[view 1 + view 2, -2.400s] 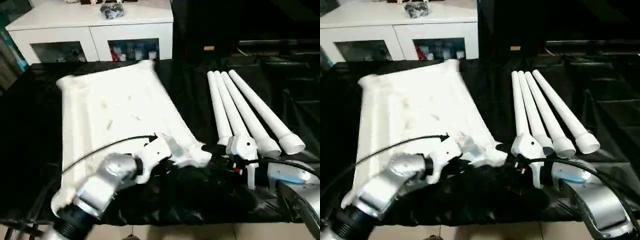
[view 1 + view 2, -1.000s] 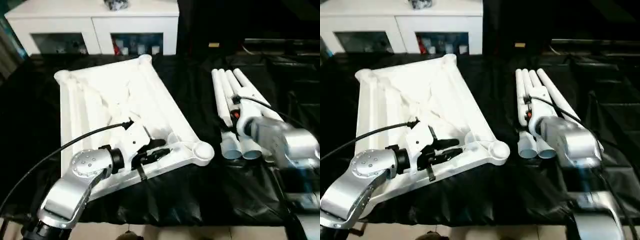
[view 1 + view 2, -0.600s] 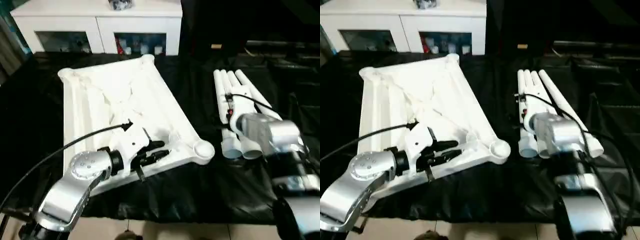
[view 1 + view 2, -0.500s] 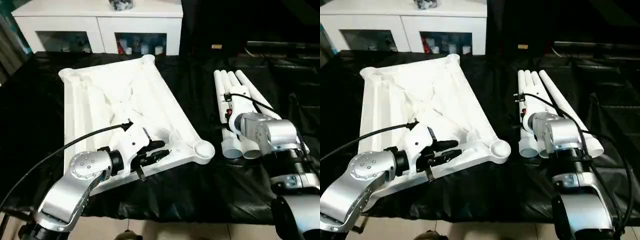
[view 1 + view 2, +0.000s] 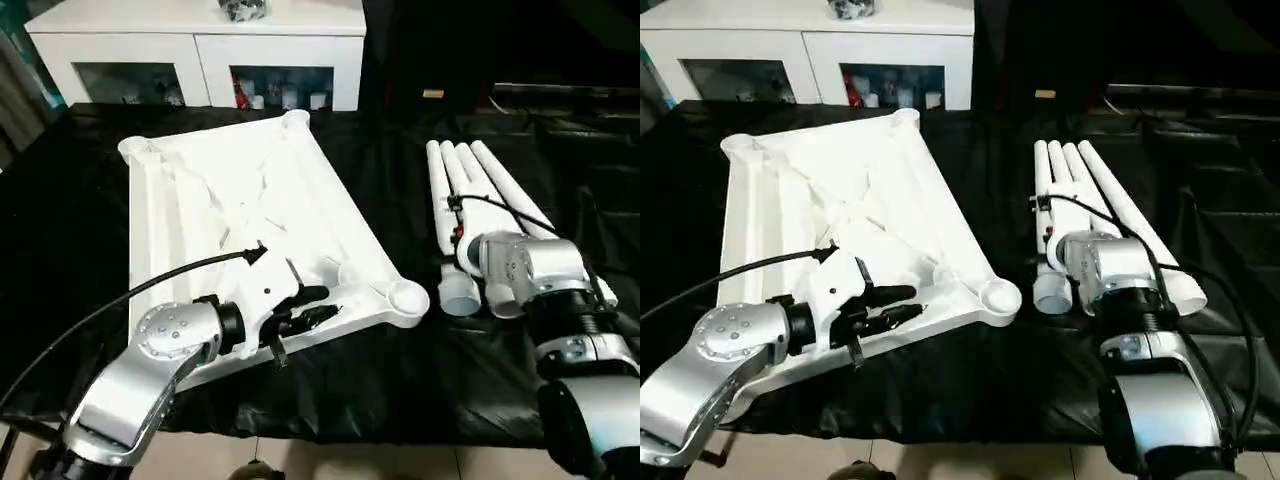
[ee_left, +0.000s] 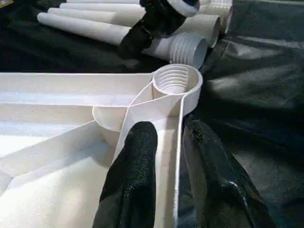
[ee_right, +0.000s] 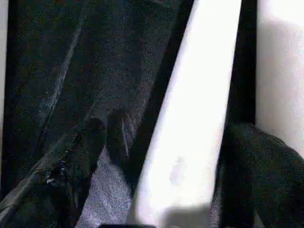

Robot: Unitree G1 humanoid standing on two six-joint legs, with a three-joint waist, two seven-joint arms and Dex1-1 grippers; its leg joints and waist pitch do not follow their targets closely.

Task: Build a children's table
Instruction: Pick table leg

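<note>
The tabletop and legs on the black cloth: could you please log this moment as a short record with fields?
tabletop: upside down, ribbed underside up
near corner socket: empty
legs: four, side by side to the tabletop's right
left gripper: shut on tabletop's near rim
right gripper: open, astride the leftmost leg
surface: black cloth

The upturned table top [image 5: 240, 220] and four legs [image 5: 480, 200] are plain white; the cloth [image 5: 420, 380] under the tabletop is glossy black, the forearms [image 5: 140, 390] silver.
</note>
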